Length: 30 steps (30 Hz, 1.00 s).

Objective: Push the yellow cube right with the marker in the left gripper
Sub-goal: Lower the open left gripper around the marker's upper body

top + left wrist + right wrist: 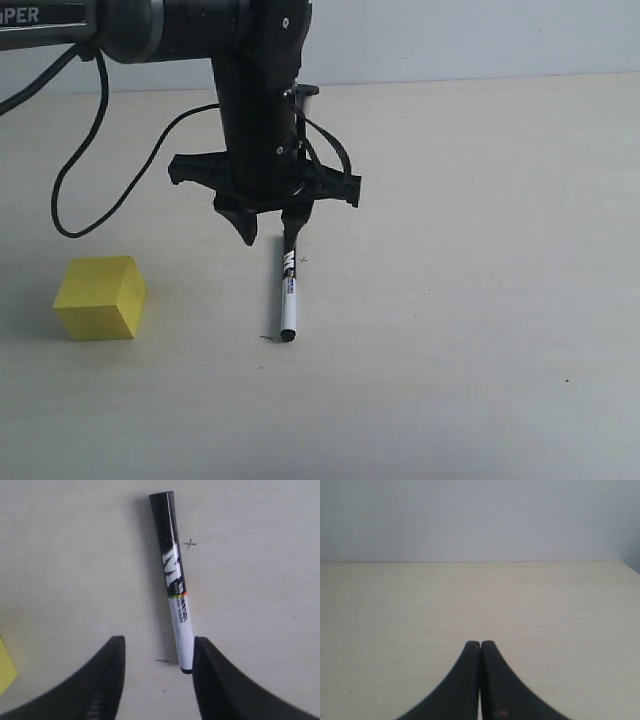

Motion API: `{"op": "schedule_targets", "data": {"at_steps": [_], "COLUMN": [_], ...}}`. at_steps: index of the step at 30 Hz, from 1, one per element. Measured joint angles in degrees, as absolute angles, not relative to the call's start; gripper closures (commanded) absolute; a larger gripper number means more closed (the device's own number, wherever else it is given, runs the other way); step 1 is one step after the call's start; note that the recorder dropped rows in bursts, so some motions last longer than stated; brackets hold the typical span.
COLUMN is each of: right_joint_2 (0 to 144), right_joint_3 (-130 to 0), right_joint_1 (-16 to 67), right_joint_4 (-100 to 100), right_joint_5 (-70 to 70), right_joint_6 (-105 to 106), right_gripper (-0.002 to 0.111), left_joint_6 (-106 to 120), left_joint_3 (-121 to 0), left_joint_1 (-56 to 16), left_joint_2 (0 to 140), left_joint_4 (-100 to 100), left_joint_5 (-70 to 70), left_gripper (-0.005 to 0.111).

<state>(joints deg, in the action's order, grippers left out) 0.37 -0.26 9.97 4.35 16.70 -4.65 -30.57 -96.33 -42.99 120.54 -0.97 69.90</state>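
We see a pale, cream-coloured table (480, 300) with a faint wood grain, bare but for a few tiny specks and a small pen cross (189, 543) near the marker's cap. Behind the table runs a plain, light blue-grey wall (480, 35). The left arm (250, 100) enters from the upper left of the exterior view. Its forearm is roughly level, its wrist is turned straight down, and a black cable (90, 150) loops below it. The left gripper (270, 237) hangs well above the table with its two fingers partly open and nothing pinched between them. The marker (289, 300) looks to lie on the table and stretches from under the gripper towards the camera. In the left wrist view the marker (175, 585) has its small black end right against the inner edge of one finger (215, 680) (whether they actually touch we cannot tell), while the other finger stands clear of it. The yellow cube (100, 298) sits on the table to the left of the marker, well apart from it and from the gripper, and only a sliver of it (5, 665) shows at the edge of the left wrist view. The right gripper (480, 642) is level above open table, facing the wall, with its fingers pressed together on nothing.
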Motion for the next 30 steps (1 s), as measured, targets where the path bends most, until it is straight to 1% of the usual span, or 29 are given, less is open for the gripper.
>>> {"op": "schedule_targets", "data": {"at_steps": [4,9,20,30], "right_joint_2": [0.37,0.37,0.37,0.37], "right_joint_3": [-0.26,-0.26,-0.26,-0.26], "right_joint_1": [9.97,9.97,9.97,9.97], "right_joint_4": [4.35,4.35,4.35,4.35], "right_joint_5": [16.7,16.7,16.7,16.7], "right_joint_6": [-4.65,-4.65,-4.65,-4.65], "right_gripper": [0.108,0.108,0.108,0.108], "left_joint_6": [-31.03,-31.56,-32.82,-33.28], "left_joint_3": [-95.92,-92.65,-88.13,-87.53], "left_joint_1": [-44.26,-45.75,-45.86,-45.86], "left_joint_2": [120.54,120.54,120.54,121.42], "left_joint_4": [-0.97,-0.7,0.54,1.09], "left_joint_5": [69.9,68.84,60.86,59.6], "left_gripper": [0.061,0.061,0.061,0.061]}}
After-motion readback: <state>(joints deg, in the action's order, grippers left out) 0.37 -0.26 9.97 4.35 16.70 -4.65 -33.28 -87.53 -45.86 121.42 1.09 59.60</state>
